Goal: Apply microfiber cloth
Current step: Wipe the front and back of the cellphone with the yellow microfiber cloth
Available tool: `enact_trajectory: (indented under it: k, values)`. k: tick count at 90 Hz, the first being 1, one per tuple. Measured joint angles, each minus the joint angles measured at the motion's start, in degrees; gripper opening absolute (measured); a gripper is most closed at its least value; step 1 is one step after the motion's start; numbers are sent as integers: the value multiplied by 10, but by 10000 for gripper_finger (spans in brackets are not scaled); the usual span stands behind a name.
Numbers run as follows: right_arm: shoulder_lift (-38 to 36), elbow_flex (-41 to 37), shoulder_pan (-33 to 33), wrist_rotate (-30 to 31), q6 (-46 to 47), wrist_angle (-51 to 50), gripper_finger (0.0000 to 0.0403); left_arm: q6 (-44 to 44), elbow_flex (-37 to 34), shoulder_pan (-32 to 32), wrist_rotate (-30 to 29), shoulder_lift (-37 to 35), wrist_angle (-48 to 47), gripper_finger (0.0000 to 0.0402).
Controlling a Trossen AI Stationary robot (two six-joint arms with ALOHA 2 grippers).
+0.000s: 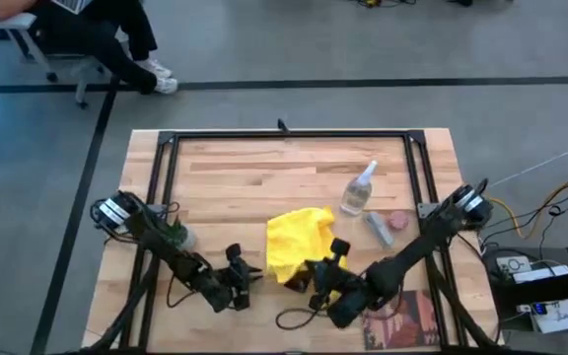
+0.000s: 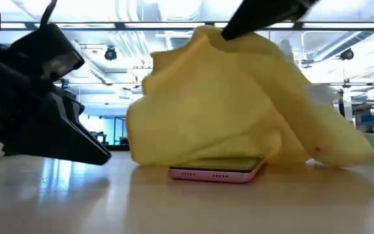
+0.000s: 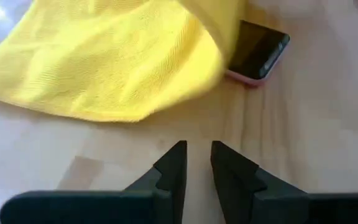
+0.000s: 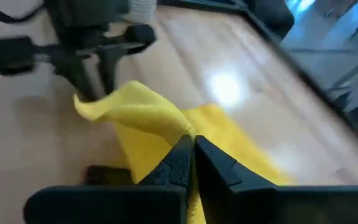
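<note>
From above, we've got the microfiber cloth (image 1: 297, 244) bunched up near the front middle of the worktop (image 1: 235, 177), with the right gripper (image 1: 316, 279) at its front edge and the left gripper (image 1: 248, 279) parked just beside it on the other side. The spray bottle (image 1: 359, 189) lies well apart, farther back, so it's out of this step as far as we can judge.

At worktop height, the cloth (image 2: 232, 97) is tented up by a dark finger at its peak and draped over a pink-edged phone (image 2: 216, 171) lying flat. We'd guess it's held high like that so it can be laid or dragged across the screen.

Left wrist view: those fingers (image 3: 173, 168) sit with only a narrow gap and nothing between them, low over bare wood. The cloth (image 3: 104, 62) covers most of the phone (image 3: 258, 50), one corner poking out. Looks like that arm is just waiting.

Right wrist view: the fingers (image 4: 174, 163) are pinched together on a fold of the cloth (image 4: 148, 112), which explains the tent shape. The other arm's gripper (image 4: 95, 78) shows just past the cloth.
</note>
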Motion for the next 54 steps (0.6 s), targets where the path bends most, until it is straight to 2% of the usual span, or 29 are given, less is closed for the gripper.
enact_trajectory:
  k: [21, 36, 54]
  values:
    - [-21, 0, -120, -93, -190, 37, 0, 49, -45, 15, 5, -79, 4, 59]
    - [-16, 0, -219, -172, -309, 95, 0, 80, -75, 36, 72, -135, 6, 59]
    - [-18, 0, -319, -239, -434, 203, 0, 97, -107, 62, 84, -178, 7, 59]
